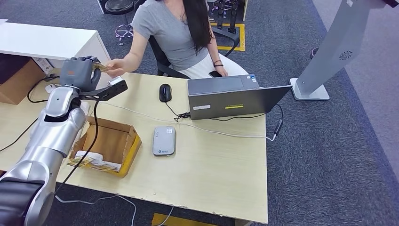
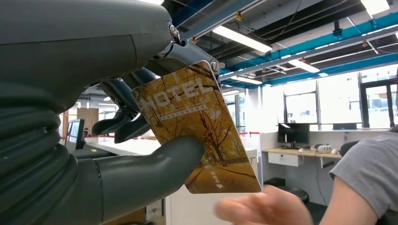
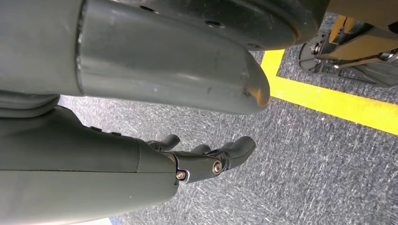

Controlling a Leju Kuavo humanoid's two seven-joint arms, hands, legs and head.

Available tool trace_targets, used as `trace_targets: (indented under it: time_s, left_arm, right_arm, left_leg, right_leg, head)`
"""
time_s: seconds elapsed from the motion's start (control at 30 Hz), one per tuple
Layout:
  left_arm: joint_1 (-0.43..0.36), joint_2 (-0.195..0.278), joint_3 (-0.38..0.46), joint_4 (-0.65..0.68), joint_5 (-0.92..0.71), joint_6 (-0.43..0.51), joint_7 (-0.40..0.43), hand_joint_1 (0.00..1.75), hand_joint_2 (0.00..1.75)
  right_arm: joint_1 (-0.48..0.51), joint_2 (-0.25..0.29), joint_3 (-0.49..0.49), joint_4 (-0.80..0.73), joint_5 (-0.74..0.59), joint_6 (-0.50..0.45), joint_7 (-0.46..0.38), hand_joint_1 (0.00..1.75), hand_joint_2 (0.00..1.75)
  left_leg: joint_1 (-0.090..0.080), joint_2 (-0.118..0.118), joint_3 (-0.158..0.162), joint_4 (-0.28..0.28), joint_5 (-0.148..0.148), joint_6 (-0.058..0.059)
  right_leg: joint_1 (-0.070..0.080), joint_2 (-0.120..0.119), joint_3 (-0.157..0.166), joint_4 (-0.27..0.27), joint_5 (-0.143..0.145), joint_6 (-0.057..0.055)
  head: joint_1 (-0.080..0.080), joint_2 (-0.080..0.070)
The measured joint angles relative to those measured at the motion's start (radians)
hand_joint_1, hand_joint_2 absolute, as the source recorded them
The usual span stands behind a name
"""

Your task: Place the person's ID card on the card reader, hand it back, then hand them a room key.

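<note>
The left robot hand (image 1: 80, 71) is raised over the far left part of the pale wooden counter (image 1: 211, 165), at the end of its silver arm. It holds a golden-brown hotel room key card printed with autumn trees and the word HOTEL (image 2: 197, 126). In the left wrist view the thick grey thumb (image 2: 155, 168) presses on the printed face of the card, and darker fingers (image 2: 122, 117) lie behind its far edge, so the card is pinched flat between them. Much of the card stands free beyond the thumb, toward the person.

In the head view the room key card (image 1: 99, 67) pokes out of the robot hand on the side facing the seated person in a grey T-shirt (image 1: 174, 33). The person's outstretched hand (image 1: 115, 67) is right at the free end of the card; whether it already touches the card I cannot tell. In the wrist view that hand appears blurred just under the card's lower edge.

The right robot hand (image 3: 206, 157) hangs over grey carpet with a yellow floor line (image 3: 338, 103); its dark fingers are lightly curled, apart and hold nothing.

On the counter a small grey card reader (image 1: 163, 141) lies flat near the middle, with no card on it. To its left is an open cardboard box (image 1: 106, 146). Farther back sit a black mouse (image 1: 165, 92) and an open grey laptop (image 1: 230, 96).
</note>
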Motion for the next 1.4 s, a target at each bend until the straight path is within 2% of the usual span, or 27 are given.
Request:
trace_targets:
  time_s: [0.3,0.53,0.67,1.4]
  left_arm:
    - [0.084,-0.032,0.0,-0.053,0.018,0.014,-0.023,1.75,1.75]
    - [0.157,-0.134,-0.036,-0.087,-0.001,0.046,-0.029,1.75,1.75]
    - [0.179,-0.17,-0.062,-0.099,-0.007,0.05,-0.025,1.75,1.75]
    - [0.199,-0.216,-0.099,-0.111,-0.018,0.032,-0.022,1.75,1.75]
  right_arm:
    - [0.0,0.004,0.0,0.0,0.0,0.0,0.004,0.0,0.0]
    - [-0.002,0.013,0.0,0.0,-0.001,-0.003,0.003,0.0,0.0]
    - [-0.001,0.014,0.0,0.0,-0.002,-0.003,0.003,0.0,0.0]
    - [-0.001,0.014,0.001,0.0,0.0,-0.003,-0.007,0.0,0.0]
  left_leg:
    - [0.0,0.0,0.0,0.0,0.0,0.0]
    - [-0.001,-0.001,0.0,0.0,0.0,0.0]
    - [-0.001,-0.001,0.0,0.0,0.0,0.0]
    - [0.0,-0.001,-0.001,0.0,0.0,0.0]
  right_leg:
    - [0.0,0.0,0.0,0.0,0.0,0.0]
    - [-0.001,-0.002,0.0,0.0,0.0,0.0]
    - [-0.001,-0.002,0.0,0.0,0.0,0.0]
    - [0.0,-0.002,0.0,0.0,0.0,0.0]
  head:
    - [0.0,0.0]
    - [0.0,0.0]
    - [0.0,0.0]
    - [0.0,0.0]
